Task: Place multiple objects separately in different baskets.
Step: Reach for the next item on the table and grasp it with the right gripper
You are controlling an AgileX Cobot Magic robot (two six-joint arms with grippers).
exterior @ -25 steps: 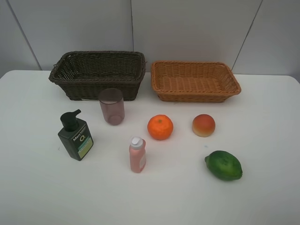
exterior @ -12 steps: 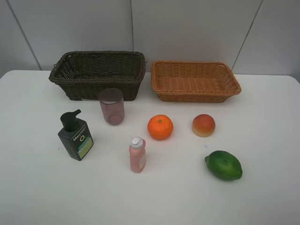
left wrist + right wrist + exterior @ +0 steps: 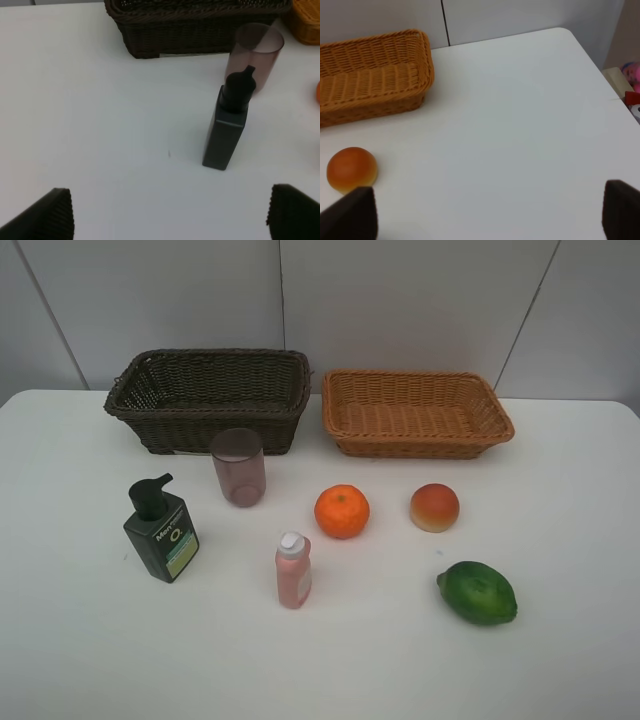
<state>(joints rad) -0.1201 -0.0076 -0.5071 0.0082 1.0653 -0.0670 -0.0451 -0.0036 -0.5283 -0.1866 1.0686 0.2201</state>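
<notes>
Exterior high: on the bench, dark basket and tan basket stand empty along the far edge; pump bottle, cup, mango, orange, peach, pink bottle sit spaced mid-bench, probably for clean single picks. Left pincer and right pincer gape wide, holding nothing.

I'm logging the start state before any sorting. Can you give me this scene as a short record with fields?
baskets: dark brown basket left, orange-tan basket right; nothing seen inside either
loose on table: mauve cup, pump bottle, pink bottle, orange, peach, green fruit
standing upright: cup, both bottles
left pincer: open, empty, facing the pump bottle
right pincer: open, empty, peach off to one side
items placed: none
</notes>
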